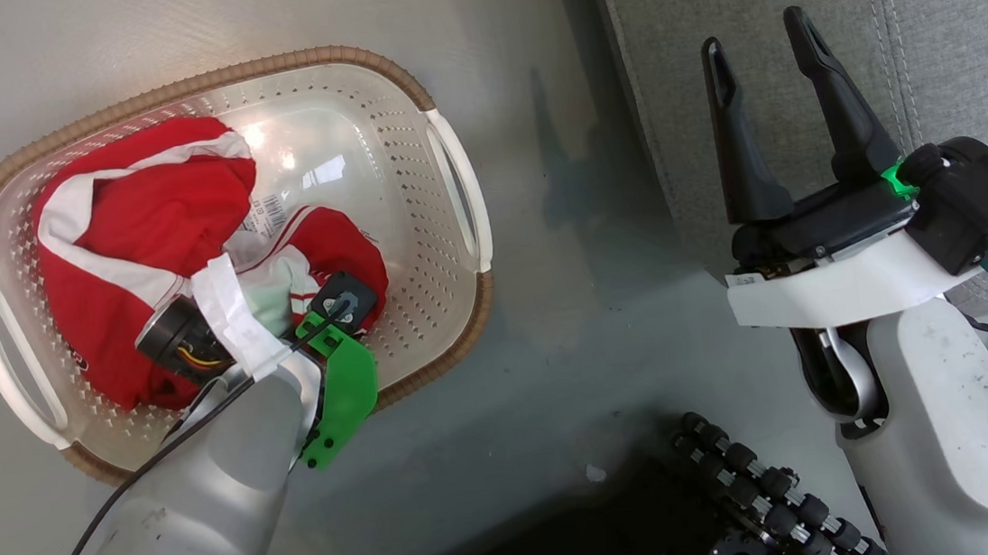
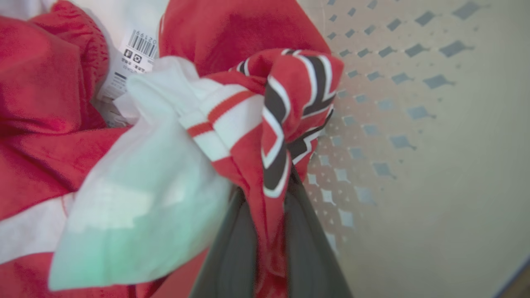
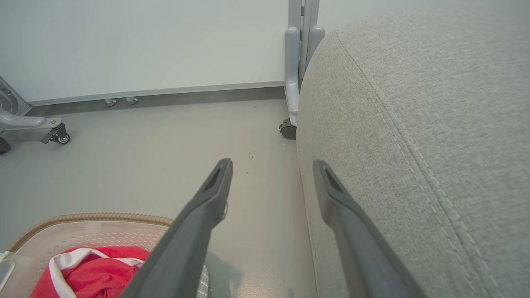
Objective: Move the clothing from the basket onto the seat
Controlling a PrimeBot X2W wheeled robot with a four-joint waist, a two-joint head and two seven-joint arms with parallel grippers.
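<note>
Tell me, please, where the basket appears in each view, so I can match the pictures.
Head view: the basket, left half, on the floor.
Left wrist view: the basket as a perforated wall, right side.
Right wrist view: the basket, brown rim, lower left corner.
Shared landmark: the red clothing inside it.

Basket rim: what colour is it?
The basket rim is brown with a woven look; the head view shows it best.
</note>
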